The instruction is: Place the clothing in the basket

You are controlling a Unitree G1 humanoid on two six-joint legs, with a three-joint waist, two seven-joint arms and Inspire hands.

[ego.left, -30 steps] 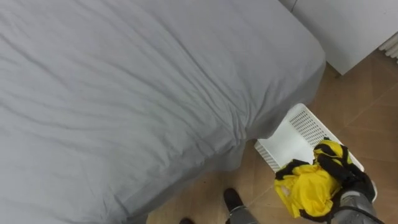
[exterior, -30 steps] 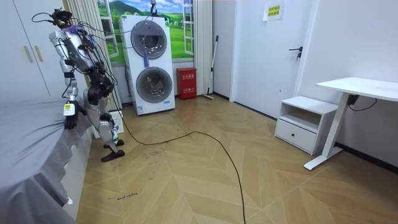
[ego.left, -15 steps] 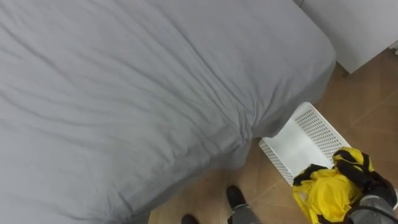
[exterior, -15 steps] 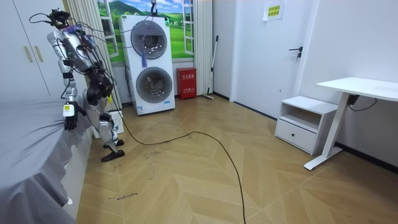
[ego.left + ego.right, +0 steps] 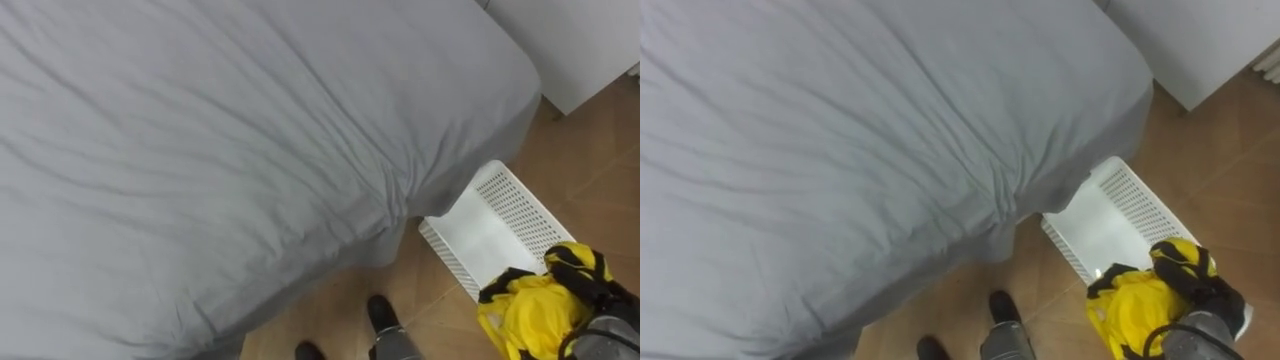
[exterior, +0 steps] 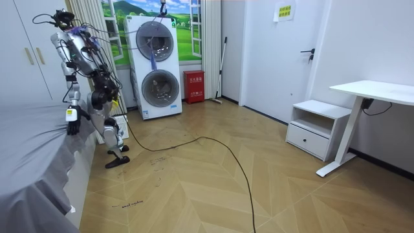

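Bedroom w/ wood floor (image 5: 1230, 150). A big grey-sheeted bed (image 5: 840, 130) takes up most of what I see from the head cam, and in the room view the robot stands at the bed's corner w/ a stacked washer-dryer (image 6: 155, 65) behind it. On the floor just beside that corner sits the white basket (image 5: 1130, 195), perforated walls, nothing inside as far as I can see. The yellow-and-black garment (image 5: 1130, 310) hangs bunched at lower right, over the basket's near end and partly outside its rim. I'd say it's not in yet, so I read this as the carry/drop step, approx. two-thirds done. Next move, imo: bring the arm a bit further in over the middle of the basket, lower, then release. The cloth is floppy and prob. drapes over the rim if I let go too near the edge. The right hand (image 5: 1215, 293) is closed round the garment's dark upper part, fingers curled into the fabric, whole bundle hanging from that grip. It touches nothing else. The left hand (image 6: 72, 124) hangs at the robot's side next to the bed in the room view, idle.
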